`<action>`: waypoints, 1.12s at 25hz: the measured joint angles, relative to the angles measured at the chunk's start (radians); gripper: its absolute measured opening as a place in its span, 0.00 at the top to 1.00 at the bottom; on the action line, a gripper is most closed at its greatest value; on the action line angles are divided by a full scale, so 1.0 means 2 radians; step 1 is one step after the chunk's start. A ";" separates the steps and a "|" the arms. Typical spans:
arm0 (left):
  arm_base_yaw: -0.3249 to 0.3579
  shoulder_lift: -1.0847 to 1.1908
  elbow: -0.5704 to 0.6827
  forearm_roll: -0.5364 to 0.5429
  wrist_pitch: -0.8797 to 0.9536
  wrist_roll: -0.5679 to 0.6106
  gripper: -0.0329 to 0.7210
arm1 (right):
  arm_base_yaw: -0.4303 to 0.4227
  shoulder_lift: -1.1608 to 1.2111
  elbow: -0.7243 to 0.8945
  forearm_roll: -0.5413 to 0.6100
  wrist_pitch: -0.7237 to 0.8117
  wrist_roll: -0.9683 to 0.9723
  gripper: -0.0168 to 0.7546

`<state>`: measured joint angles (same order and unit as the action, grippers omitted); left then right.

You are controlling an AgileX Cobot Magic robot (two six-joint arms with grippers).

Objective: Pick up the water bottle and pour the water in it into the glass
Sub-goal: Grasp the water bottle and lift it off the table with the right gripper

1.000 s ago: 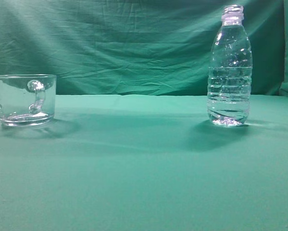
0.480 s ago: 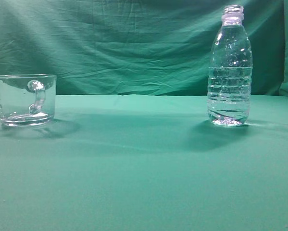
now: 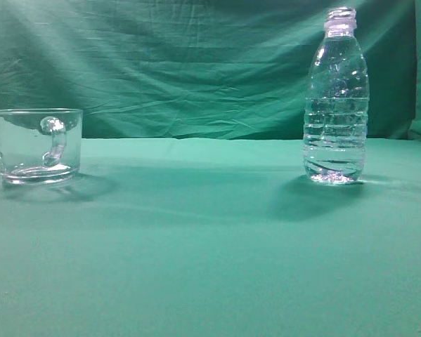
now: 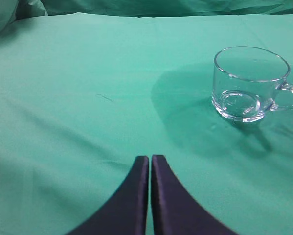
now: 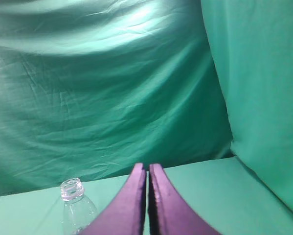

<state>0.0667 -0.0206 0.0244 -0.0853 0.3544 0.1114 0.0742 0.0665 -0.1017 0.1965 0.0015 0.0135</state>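
Observation:
The water bottle point(image 3: 336, 105) stands upright and uncapped on the right of the green table, with clear water in it. Its neck and shoulders show at the lower left of the right wrist view point(image 5: 74, 205). The glass point(image 3: 36, 145), a short clear mug with a handle, stands empty on the left; it sits at the upper right of the left wrist view point(image 4: 250, 84). My left gripper point(image 4: 150, 157) is shut and empty, above the cloth short of the glass. My right gripper point(image 5: 147, 165) is shut and empty, to the right of the bottle's neck. Neither gripper shows in the exterior view.
A green cloth point(image 3: 210, 239) covers the table and a creased green backdrop point(image 3: 182, 63) hangs behind it. A green cloth wall point(image 5: 263, 88) stands on the right in the right wrist view.

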 joint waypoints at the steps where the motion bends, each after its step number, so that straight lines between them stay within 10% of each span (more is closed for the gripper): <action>1: 0.000 0.000 0.000 0.000 0.000 0.000 0.96 | 0.000 0.019 -0.014 0.000 0.005 0.000 0.98; 10: 0.000 0.000 0.000 0.000 0.000 0.000 0.96 | 0.036 0.236 -0.069 -0.001 -0.001 -0.013 0.98; 21: 0.000 0.000 0.000 0.000 0.000 0.000 0.96 | 0.126 0.464 -0.073 -0.043 -0.217 -0.016 0.98; 28: 0.000 0.000 0.000 0.000 0.000 0.000 0.96 | 0.139 0.608 -0.091 -0.109 -0.319 -0.016 0.47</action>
<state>0.0667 -0.0206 0.0244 -0.0853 0.3544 0.1114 0.3529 1.2827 -0.2838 -0.0215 -0.6369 -0.0189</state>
